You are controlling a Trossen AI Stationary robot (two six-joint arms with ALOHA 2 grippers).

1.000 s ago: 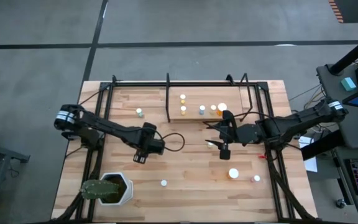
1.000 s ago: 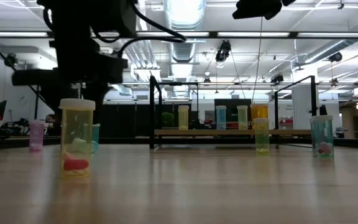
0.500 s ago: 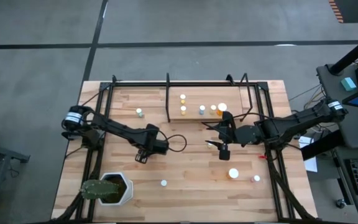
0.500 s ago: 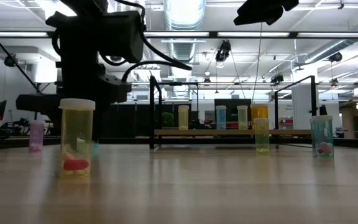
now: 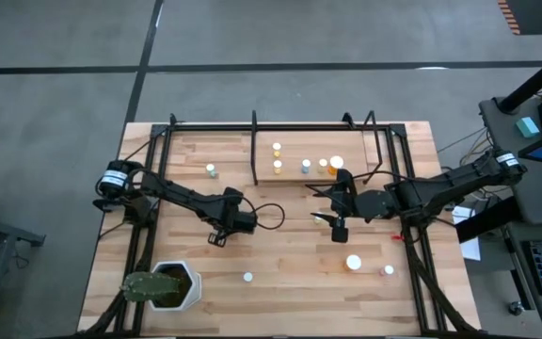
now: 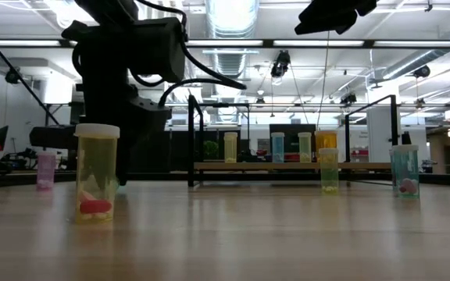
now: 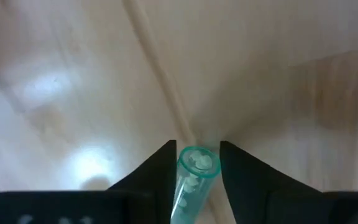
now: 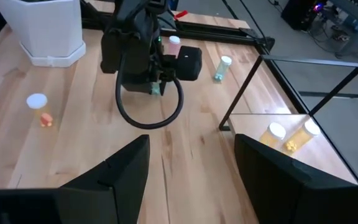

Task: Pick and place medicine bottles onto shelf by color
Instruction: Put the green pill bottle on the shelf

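Between left end effector [image 7: 194, 171] fingers: clear teal cylindrical bottle [image 7: 191, 180] (gripped), wood-grain tabletop [image 7: 260, 68].

My fingers [image 7: 160, 171] are black, and the bottle [image 7: 193, 177] between them is teal-green with pale pills inside. The worktop [image 5: 280, 259] is light butcher-block wood in pale and tan strips. On the shelf [image 5: 290, 174] stand yellowish, teal and orange bottles. The near bottle [image 6: 96, 173] is yellow with a pale cap and a red pill. The plant pot [image 8: 42, 28] is white.
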